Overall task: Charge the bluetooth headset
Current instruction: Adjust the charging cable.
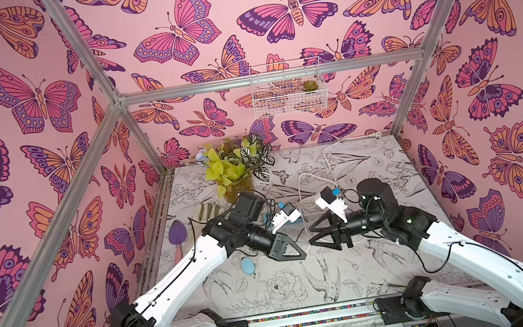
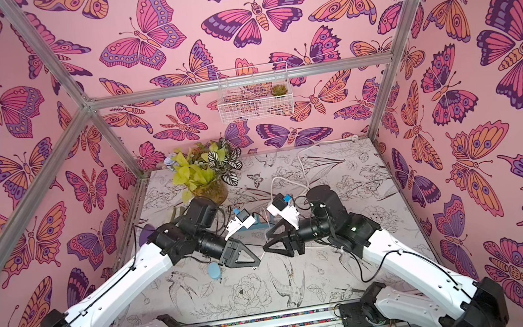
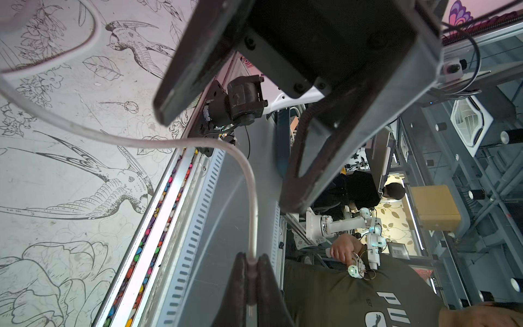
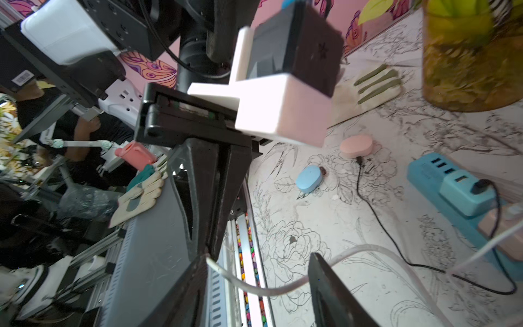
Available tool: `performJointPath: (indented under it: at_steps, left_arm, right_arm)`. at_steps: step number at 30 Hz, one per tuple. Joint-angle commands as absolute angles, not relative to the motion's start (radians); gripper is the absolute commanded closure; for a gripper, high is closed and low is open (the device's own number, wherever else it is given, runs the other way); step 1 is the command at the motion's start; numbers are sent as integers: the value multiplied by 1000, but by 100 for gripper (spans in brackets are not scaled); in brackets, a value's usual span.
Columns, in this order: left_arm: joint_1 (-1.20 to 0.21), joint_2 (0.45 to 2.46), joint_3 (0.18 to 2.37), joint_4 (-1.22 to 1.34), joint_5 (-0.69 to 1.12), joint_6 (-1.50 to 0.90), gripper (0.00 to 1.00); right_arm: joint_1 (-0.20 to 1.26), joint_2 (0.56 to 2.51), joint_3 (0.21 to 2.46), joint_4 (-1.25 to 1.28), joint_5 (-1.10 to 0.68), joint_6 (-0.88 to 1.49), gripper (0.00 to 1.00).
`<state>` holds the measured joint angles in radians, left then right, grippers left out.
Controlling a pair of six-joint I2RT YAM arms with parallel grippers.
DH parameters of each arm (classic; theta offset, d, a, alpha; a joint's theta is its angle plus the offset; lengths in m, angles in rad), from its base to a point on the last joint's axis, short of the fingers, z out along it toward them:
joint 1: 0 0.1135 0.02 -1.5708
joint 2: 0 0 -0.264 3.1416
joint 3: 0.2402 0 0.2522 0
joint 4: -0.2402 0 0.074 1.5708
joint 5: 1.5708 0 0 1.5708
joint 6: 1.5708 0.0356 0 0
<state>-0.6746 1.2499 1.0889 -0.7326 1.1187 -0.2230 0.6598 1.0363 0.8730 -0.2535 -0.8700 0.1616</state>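
L claw (image 3: pixel 250 262): pinched tight on white cable (image 3: pixel 141 140), close to its free end; plug tip too small to read.
R claw (image 4: pixel 257 256): wide, holding nothing. Cable passes thru the gap betw. its fingers, not gripped as far as I can tell.
Claws: tip to tip, up off the table (image 1: pixel 288 289), mid-scene.
Headset: blue earbud case (image 4: pixel 309 179) flat on table by L arm, lid shut, no lead in it.
Pink case (image 4: pixel 356 145): just beside the blue one, black lead (image 4: pixel 376 215) already in it.
Power: blue power strip (image 4: pixel 452 184); white cable seems to run to a pinkish adapter (image 4: pixel 503 235) on it, so supply end prob. sorted.
Done: cable in L claw, off table.
Left: bring plug to blue case, find port, push in; R claw prob. needed to steady case. Early-mid stage, I'd say.
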Motion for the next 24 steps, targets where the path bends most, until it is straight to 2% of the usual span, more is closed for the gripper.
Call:
performJointPath:
  at_steps: [1,6,12,21,24]
  left_arm:
    - [-679,1263,1125,-824,1157,-141,100]
    - [-680,1316,1151,-849,1165,-117,100]
    - [-680,1340,1181,-889,1166,-86,100]
    - [-680,1350,1204,-896,1169,-75,100]
    - [-680,1356,1206,-896,1176,-74,100]
  right_arm:
    - [654,1064,920,-294,-1007,122,42]
    - [658,1105,938,-353,-1083,82,47]
    - [668,1128,946,-373,-1147,63,59]
    - [688,1164,968,-436,-1110,8,57]
    - [694,1179,979,-447,-1106,-3,66]
